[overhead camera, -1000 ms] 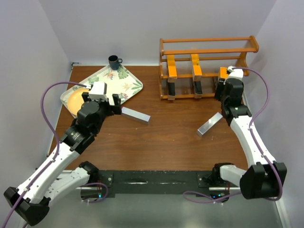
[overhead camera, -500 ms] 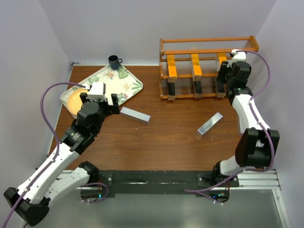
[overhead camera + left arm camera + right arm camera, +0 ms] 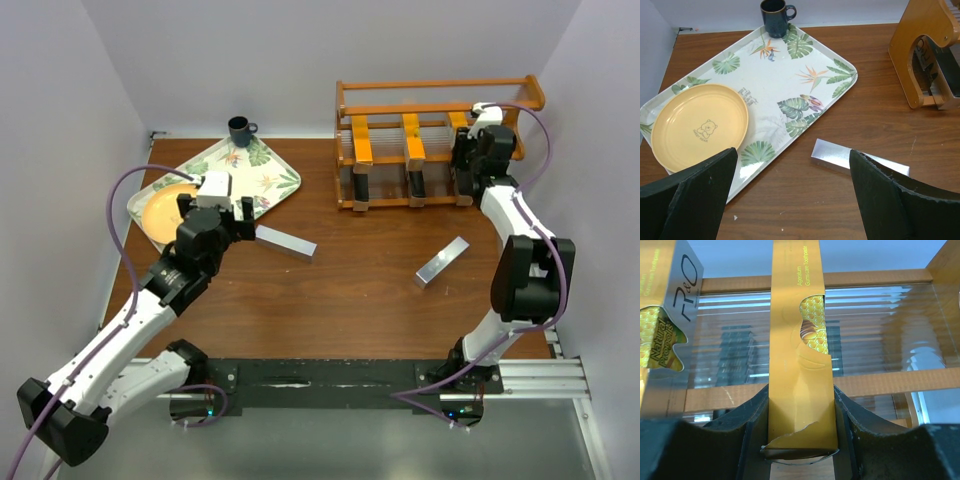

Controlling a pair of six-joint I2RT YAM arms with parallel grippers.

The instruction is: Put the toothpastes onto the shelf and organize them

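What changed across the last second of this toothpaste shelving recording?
The right arm reached further back, carrying its orange toothpaste box deeper into the shelf, right of two orange boxes there; its jaws stay clamped on it. The left arm shifted slightly right, jaws open. Both silver boxes, tray, plate and mug stayed put.

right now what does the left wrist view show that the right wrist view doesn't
Only left wrist: a leaf-patterned tray carrying a yellow plate, a dark mug by its far edge, and a silver toothpaste box flat on the table. Only right wrist: the right claw closed on an upright orange-yellow toothpaste box, a second orange-yellow box beside it. Both: the wooden shelf, side panel in one, rails in the other.
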